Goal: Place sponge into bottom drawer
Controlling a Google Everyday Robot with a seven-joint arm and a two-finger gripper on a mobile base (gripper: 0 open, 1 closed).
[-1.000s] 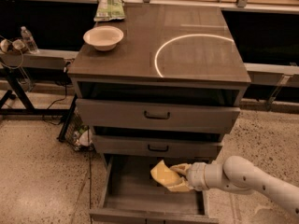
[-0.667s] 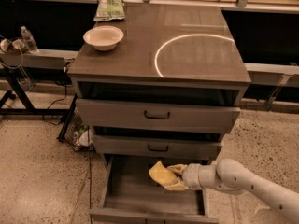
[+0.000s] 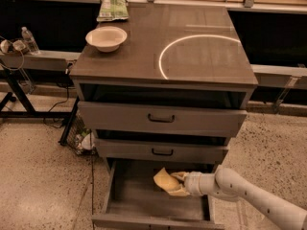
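The bottom drawer of the grey cabinet is pulled open and shows its plain grey floor. My gripper reaches in from the right on a white arm and sits over the drawer's middle. It is shut on the pale-yellow sponge, which it holds above the drawer floor, under the front of the middle drawer.
The middle drawer and top drawer, both with black handles, are slightly pulled out. A white bowl and a green packet lie on the cabinet top. A black stand and a water bottle are at the left.
My gripper with the sponge has moved a little to the left over the open bottom drawer. The drawers, bowl and packet have not moved.
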